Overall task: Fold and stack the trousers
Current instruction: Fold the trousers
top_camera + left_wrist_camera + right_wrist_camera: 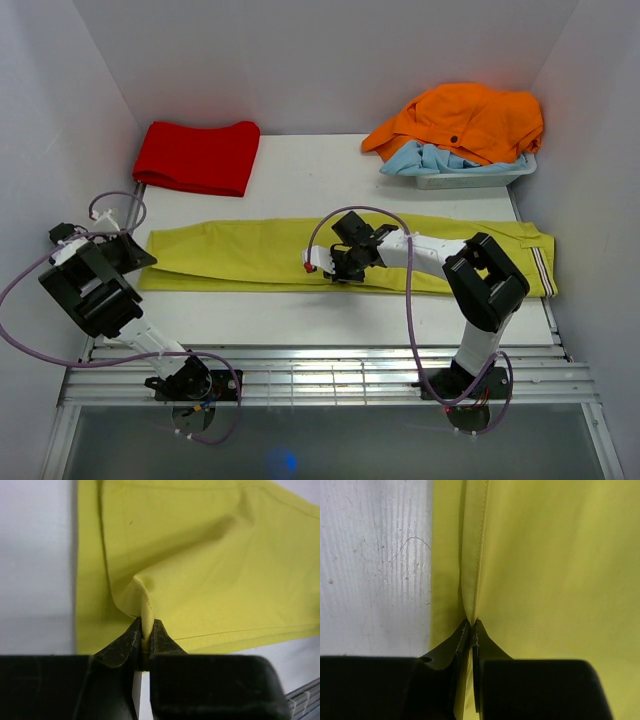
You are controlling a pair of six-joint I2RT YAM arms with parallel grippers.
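So over on the left, the left gripper (145, 630) has its two black fingers squeezed tight on a little raised fold of the long yellow-green cotton trousers (250, 255), right at the hem end. The cloth puckers up around the pinch. At the far left of the white table (330, 165) there's a folded bright red cloth (197, 157), well apart from the trousers. The trousers themselves lie flat, stretched left to right across the middle of the table, legs stacked one on the other, hems left, waist right. About halfway along, the right gripper (471, 627) is down on them, fingers pressed together on a stitched edge of the fabric, with bare table just beside it in the wrist view. The far-right corner has a shallow white tray (480, 180) with a rumpled orange garment (465, 118) piled over a light blue one (430, 160). At the right end of the trousers, the white-and-dark striped waistband lining (541, 270) shows.
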